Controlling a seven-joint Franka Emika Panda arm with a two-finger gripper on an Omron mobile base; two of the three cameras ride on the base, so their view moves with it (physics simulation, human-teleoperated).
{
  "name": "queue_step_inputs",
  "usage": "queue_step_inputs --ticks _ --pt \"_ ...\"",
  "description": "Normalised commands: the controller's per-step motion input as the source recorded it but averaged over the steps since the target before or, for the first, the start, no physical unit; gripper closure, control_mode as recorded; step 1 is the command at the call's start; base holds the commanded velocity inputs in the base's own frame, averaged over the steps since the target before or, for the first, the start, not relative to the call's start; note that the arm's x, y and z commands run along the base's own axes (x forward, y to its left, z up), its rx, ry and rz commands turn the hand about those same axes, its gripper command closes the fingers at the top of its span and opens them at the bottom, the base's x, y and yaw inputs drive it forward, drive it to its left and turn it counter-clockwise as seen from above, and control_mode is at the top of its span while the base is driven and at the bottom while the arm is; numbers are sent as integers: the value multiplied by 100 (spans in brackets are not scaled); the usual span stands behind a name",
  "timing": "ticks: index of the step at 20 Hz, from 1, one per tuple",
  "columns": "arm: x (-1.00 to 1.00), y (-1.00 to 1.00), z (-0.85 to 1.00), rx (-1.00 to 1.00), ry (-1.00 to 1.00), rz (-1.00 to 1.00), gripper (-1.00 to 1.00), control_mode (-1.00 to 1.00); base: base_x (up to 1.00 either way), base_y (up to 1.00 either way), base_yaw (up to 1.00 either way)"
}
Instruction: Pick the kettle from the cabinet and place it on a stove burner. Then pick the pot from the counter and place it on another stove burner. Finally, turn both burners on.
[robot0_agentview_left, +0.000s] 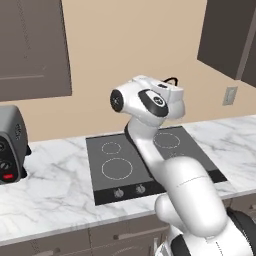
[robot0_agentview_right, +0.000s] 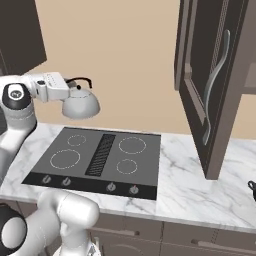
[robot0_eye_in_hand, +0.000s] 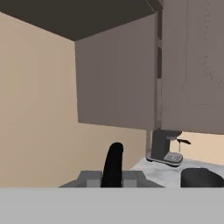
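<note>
The white arm's gripper (robot0_agentview_right: 75, 89) is pinching the kettle (robot0_agentview_right: 80, 104) by its black handle, dangling it above the cooktop (robot0_agentview_right: 95, 157), though the fingertips are mostly hidden behind the hand.

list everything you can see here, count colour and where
kettle: 1, silver-grey with black handle, held in the air above the cooktop's back left
cooktop: 1, dark grey, four white rings, set in the counter
knobs: 4, silver-grey, cooktop front edge
counter: 1, white marble
cabinet: 1, dark brown, door open, right of cooktop
pot: 1, dark charcoal, on the counter near the coffee machine
coffee machine: 1, grey-black, on the counter
toaster: 1, grey, counter's left end
wall socket: 1, grey, wall
gripper: 1, white, shut on the kettle's handle
</note>
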Motion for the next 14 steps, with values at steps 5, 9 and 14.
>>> queue_step_inputs --ticks 5,9,14 --pt "63 -7 -26 0 2 -3 100 -100 0 0 0" --pt "60 -2 -24 0 0 -9 100 -100 0 0 0" --pt "41 -3 -22 -1 -1 -11 100 -100 0 0 0"
